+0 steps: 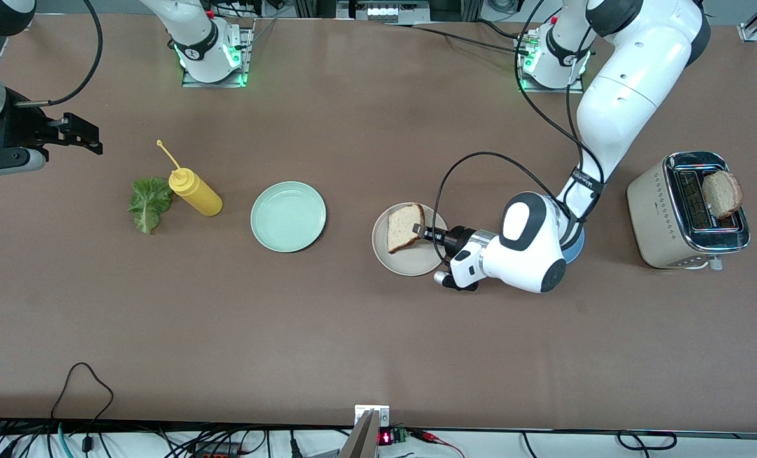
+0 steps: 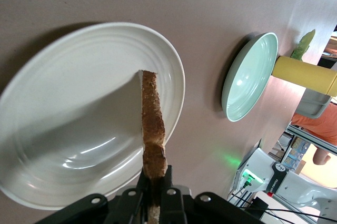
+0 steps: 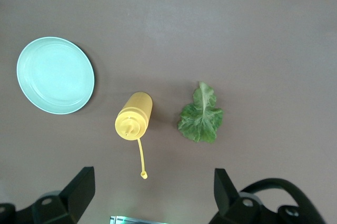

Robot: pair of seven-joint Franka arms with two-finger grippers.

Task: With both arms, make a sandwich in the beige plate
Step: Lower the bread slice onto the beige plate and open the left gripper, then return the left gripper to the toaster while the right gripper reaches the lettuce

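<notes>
Left end effector clamped on crusty square bread slice over ridged, glossy beige plate; right end effector spread wide.

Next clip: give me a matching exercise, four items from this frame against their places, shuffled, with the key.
Items:
1. bread slice
2. second bread slice
3. lettuce leaf
4. right end effector

Places:
A. in the toaster
B. beside the yellow bottle
C. gripped by the left end effector over the beige plate
D. open, above the table's right-arm end

Pairs: 1-C, 2-A, 3-B, 4-D
</notes>
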